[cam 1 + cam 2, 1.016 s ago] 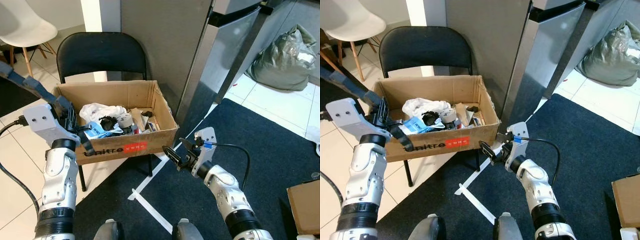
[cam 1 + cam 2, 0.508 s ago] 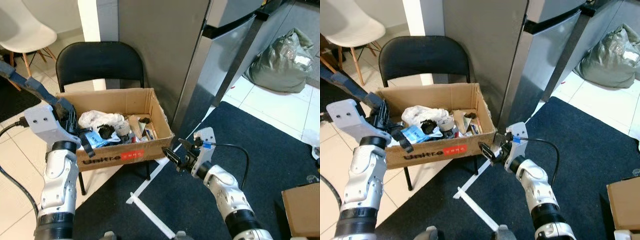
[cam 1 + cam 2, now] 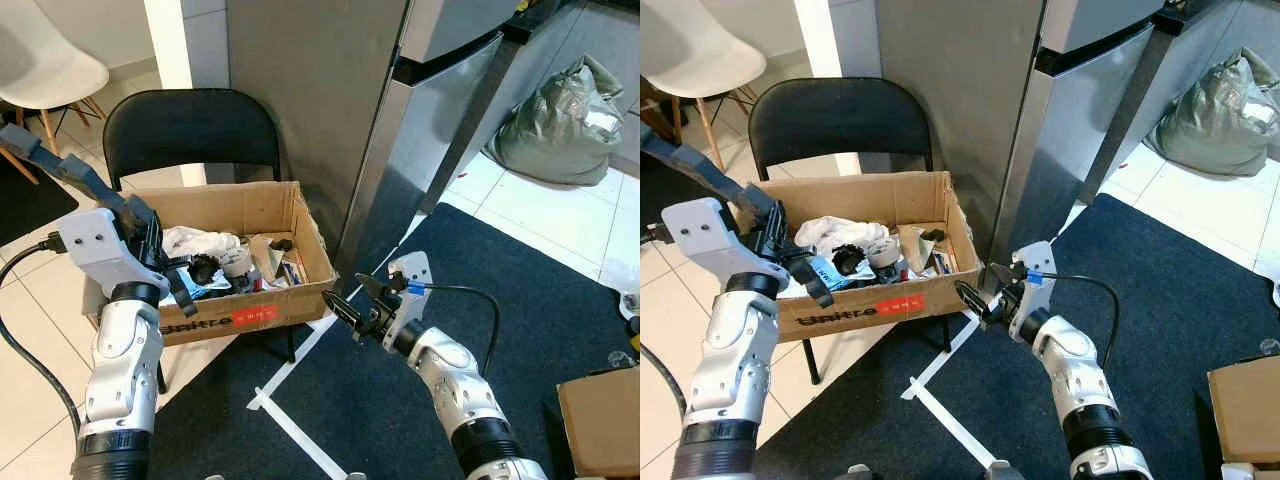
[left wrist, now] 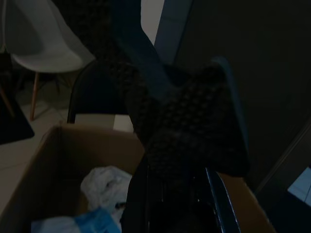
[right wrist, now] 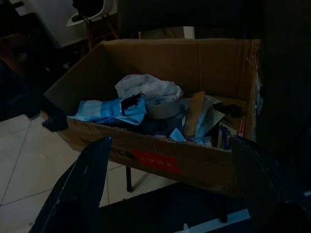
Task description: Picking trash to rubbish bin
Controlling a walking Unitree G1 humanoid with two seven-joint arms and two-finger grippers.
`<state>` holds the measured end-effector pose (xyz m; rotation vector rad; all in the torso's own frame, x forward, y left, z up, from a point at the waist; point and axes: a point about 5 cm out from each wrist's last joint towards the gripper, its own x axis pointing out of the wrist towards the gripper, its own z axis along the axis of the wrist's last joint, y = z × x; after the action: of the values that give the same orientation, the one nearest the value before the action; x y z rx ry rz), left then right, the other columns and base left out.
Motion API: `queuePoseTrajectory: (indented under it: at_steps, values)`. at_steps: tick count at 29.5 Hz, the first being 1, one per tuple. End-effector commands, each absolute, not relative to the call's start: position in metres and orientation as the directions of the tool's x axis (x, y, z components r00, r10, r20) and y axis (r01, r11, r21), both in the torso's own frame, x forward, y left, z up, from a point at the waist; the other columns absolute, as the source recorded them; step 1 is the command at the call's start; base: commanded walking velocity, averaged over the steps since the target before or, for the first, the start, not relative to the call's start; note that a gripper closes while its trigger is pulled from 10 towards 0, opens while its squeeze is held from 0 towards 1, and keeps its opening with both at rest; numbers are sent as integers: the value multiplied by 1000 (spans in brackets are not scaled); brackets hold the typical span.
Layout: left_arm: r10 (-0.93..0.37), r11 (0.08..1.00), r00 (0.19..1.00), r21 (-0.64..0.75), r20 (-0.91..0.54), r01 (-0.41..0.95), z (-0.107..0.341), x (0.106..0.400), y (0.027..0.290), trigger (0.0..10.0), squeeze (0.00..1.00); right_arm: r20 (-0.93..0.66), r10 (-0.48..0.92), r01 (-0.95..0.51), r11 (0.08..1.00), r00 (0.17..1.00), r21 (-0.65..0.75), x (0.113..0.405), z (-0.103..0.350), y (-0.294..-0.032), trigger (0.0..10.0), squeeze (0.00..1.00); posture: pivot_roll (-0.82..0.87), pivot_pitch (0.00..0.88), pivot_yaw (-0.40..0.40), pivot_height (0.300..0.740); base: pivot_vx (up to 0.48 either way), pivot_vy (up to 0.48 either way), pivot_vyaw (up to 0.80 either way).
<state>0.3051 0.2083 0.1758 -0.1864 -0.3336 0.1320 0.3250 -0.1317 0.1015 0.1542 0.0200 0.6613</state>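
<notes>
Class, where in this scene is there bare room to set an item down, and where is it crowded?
Free: the dark carpet between the steel fridge and the right gripper. Crowded: the brown cardboard box on the black folding chair, piled with trash; left gripper at its edge.

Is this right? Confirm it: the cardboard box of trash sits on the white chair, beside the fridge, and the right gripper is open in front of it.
One thing is wrong: the cardboard box sits on the black folding chair, not the white chair, which stands apart behind. The left eye view shows this. The rest holds: the fridge is beside it and the right gripper is open.
</notes>
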Motion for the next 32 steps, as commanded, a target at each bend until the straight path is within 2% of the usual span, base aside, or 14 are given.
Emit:
queuePoseTrajectory:
  at_steps: [1, 7, 16, 32]
  values:
    - [140, 978, 947, -188, 288, -88, 170, 302, 203, 10000, 0, 31, 612, -608, 777, 790, 164, 322, 99, -134, 10000, 0, 45, 134, -67, 720, 0, 0, 0]
    - [143, 979, 951, -183, 275, -94, 168, 300, 204, 10000, 0, 31, 616, -612, 774, 787, 164, 321, 99, -133, 10000, 0, 46, 136, -69, 740, 0, 0, 0]
    - [155, 966, 955, -240, 253, -93, 168, 301, 208, 10000, 0, 14, 597, -592, 791, 802, 153, 322, 97, -133, 10000, 0, 47, 137, -69, 740, 0, 0, 0]
    - [107, 982, 966, -175, 236, -66, 168, 301, 195, 10000, 0, 49, 615, -615, 777, 787, 136, 319, 102, -130, 10000, 0, 52, 117, -74, 740, 0, 0, 0]
